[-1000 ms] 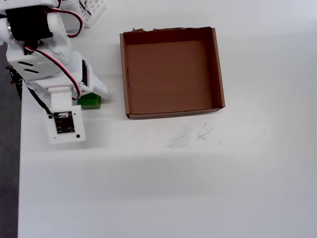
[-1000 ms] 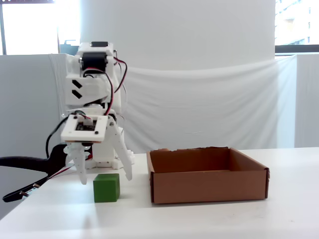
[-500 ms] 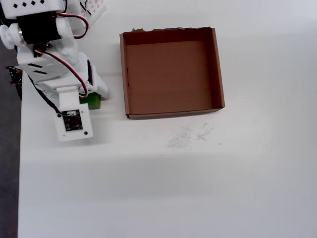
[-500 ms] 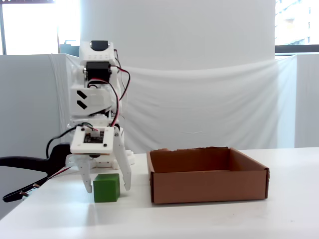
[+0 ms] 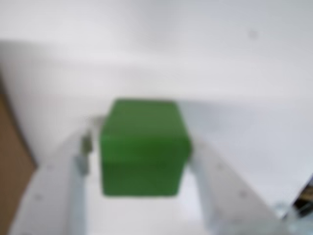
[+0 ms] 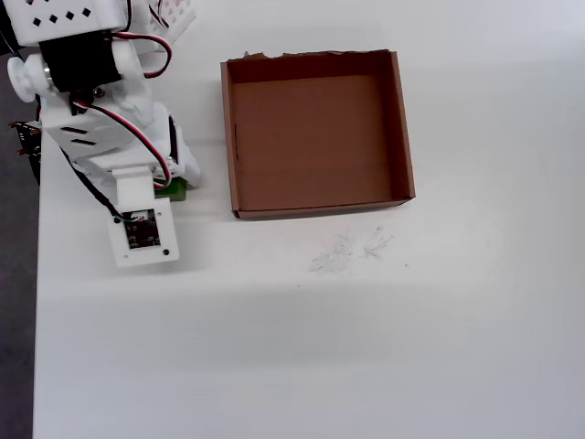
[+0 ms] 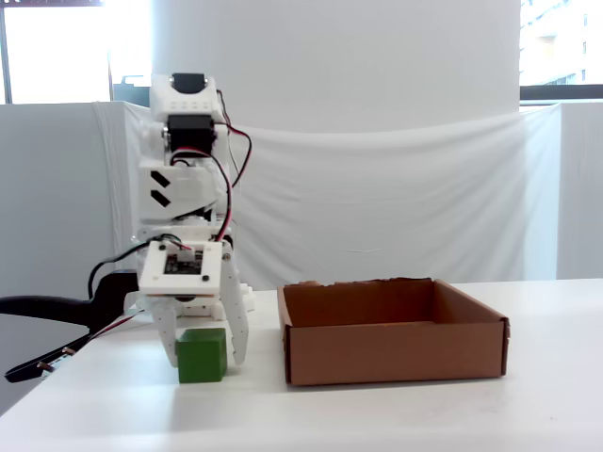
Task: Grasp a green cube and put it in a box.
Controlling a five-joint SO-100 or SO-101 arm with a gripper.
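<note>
- green cube [image 7: 201,355]: small, solid bright green, rounded edges; sits flat on the white table, left of the box in fixed view, apart from it; mostly hidden in overhead view [image 6: 174,189]; blurred in wrist view [image 5: 143,147].
- box [image 6: 400,128]: shallow square brown cardboard tray, low walls, ragged far rim, upright.

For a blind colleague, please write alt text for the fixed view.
A white robot arm's two-finger gripper straddles a small bright-green cube resting on a white table. Right of it sits an empty shallow brown cardboard box; white cloth hangs behind.
</note>
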